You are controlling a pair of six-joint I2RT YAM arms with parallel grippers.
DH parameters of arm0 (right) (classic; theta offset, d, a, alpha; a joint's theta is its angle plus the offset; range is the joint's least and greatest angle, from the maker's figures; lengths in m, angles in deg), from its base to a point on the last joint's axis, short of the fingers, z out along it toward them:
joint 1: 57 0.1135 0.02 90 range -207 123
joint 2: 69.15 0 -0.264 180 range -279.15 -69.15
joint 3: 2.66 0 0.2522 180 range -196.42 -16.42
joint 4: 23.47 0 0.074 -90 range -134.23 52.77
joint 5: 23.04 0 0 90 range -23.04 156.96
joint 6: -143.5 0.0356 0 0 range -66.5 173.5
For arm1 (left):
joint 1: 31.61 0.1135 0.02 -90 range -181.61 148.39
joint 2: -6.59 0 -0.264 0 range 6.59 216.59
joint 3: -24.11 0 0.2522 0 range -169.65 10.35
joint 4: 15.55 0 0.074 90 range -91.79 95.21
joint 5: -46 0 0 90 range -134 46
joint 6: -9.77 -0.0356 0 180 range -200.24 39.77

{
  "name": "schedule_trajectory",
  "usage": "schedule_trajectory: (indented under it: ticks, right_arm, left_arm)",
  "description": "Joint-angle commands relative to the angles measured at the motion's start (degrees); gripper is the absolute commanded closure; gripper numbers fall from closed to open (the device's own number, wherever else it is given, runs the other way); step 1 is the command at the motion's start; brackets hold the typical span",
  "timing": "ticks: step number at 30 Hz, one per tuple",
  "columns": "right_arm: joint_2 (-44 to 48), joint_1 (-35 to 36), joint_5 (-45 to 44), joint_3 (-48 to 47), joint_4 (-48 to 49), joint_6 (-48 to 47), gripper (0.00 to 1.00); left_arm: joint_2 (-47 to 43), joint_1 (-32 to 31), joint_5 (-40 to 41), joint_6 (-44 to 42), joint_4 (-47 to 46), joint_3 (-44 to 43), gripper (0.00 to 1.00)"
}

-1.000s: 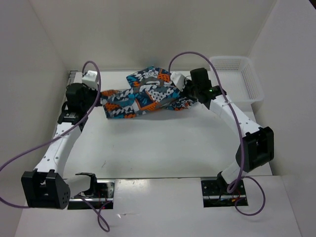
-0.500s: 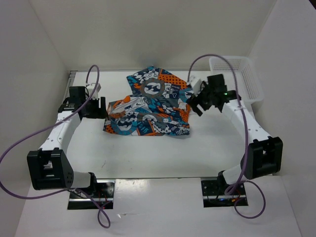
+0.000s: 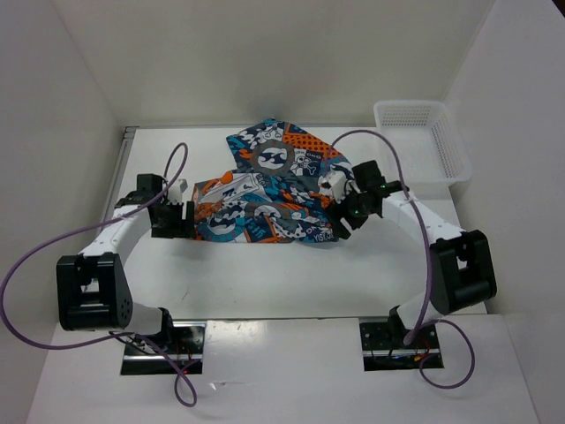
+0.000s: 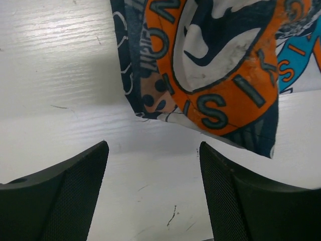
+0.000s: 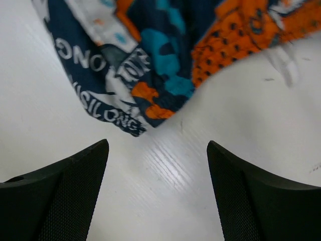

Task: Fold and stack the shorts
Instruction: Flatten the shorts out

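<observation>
The patchwork shorts (image 3: 265, 190) lie loosely spread on the white table, a raised fold at the back. My left gripper (image 3: 183, 218) sits low at their left edge, open. In the left wrist view its gripper (image 4: 153, 145) holds only bare table, with an orange-ringed corner of the shorts (image 4: 210, 65) just ahead. My right gripper (image 3: 338, 223) is at the shorts' front right corner, also open. From the right wrist, that gripper (image 5: 157, 143) is empty and the hem of the shorts (image 5: 150, 60) lies a short way in front.
A white mesh basket (image 3: 424, 141) stands at the back right of the table (image 3: 282, 274). White walls close in the left, back and right sides. Purple cables loop over both arms.
Both grippers opened and let go of the shorts, which dropped and spread on the table. Both arms then came down and nearer, to the cloth's front corners.
</observation>
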Motion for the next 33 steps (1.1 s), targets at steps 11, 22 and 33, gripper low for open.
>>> schedule_trajectory:
  ticks: [11, 22, 33]
  right_arm:
    - [-1.88, 17.16, -12.61, 2.73, 4.30, -13.39, 0.16]
    - [-6.90, 17.16, -25.53, 8.45, 18.10, -13.30, 0.52]
    - [-10.50, 16.38, -29.56, -7.69, 21.01, -18.48, 0.94]
  left_arm:
    - [4.74, -1.74, 4.43, -0.19, -14.57, 4.29, 0.06]
    - [7.82, -2.80, -1.45, -0.19, -17.40, 5.44, 0.58]
    - [9.66, -2.80, -7.08, -0.19, -12.31, -7.63, 1.00]
